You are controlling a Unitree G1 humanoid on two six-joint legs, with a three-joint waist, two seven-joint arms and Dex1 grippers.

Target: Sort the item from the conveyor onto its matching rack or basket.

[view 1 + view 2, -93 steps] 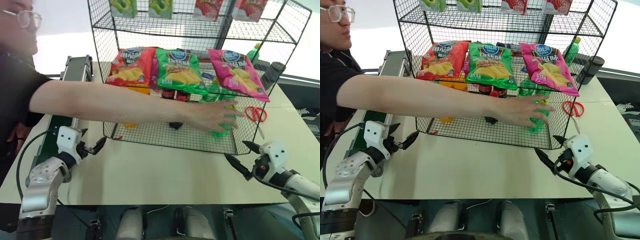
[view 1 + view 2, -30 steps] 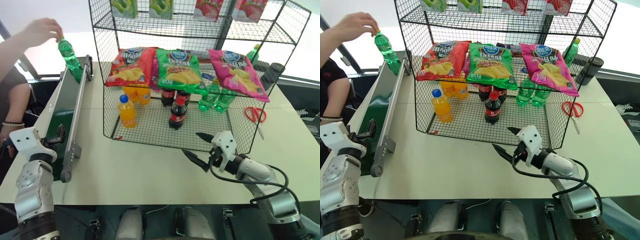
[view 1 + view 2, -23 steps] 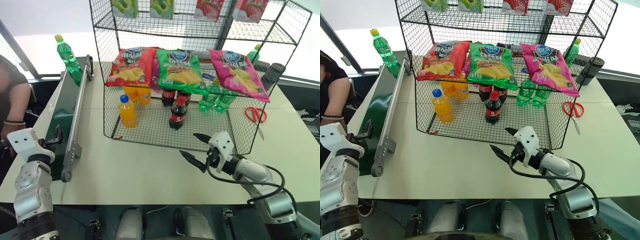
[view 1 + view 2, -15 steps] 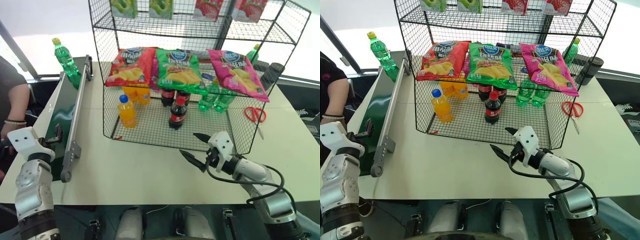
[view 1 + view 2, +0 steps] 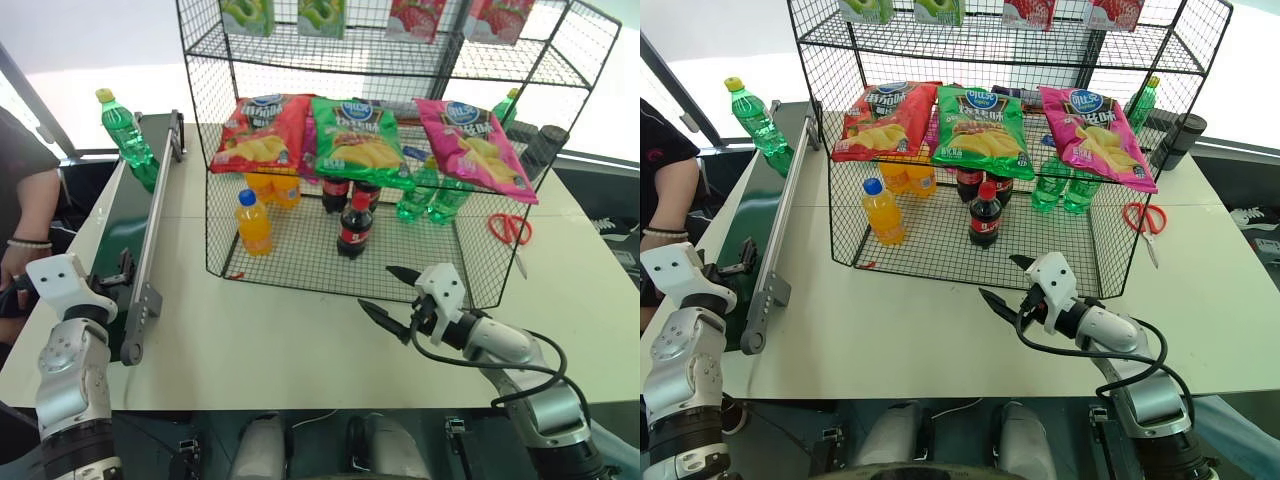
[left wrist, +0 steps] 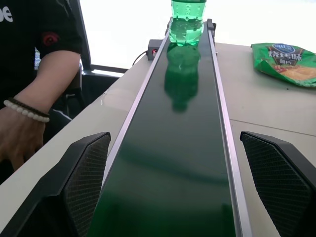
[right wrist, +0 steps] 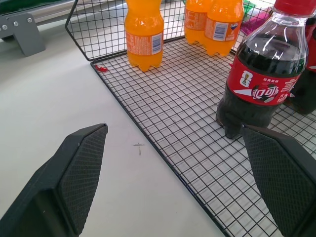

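Landmark for your reference: the rack (image 5: 400, 60), black wire mesh, standing on the pale table (image 5: 270, 340).

Your bottle (image 5: 125, 125) stands upright at the far end of the conveyor (image 5: 115, 240), well to the left of the rack; yellow cap on, nothing touching it; in the left wrist view you see its green body (image 6: 186, 22) on the dark belt (image 6: 173, 148), well ahead of the fingers (image 6: 84, 173).

Left gripper (image 5: 118, 268): jaws spread wide, empty; it sits over the near end of the conveyor, left of the rack, aimed along the belt.

Right gripper (image 5: 395, 295): jaws spread wide, empty; it hovers over the table just in front of the rack's bottom tier, near its right half, touching nothing.

Inside the rack, bottom tier: an orange bottle (image 5: 253, 224) toward the front left; a cola bottle (image 5: 354, 227) near the middle; two green bottles (image 5: 428, 200) at the back right; three chip bags (image 5: 362, 140) hang along the tier above.

Right of the rack you have red scissors (image 5: 511, 228) on the table.

Left of the conveyor, a person's forearm (image 5: 28, 215) with a bead bracelet (image 6: 24, 109); it is apart from the belt.
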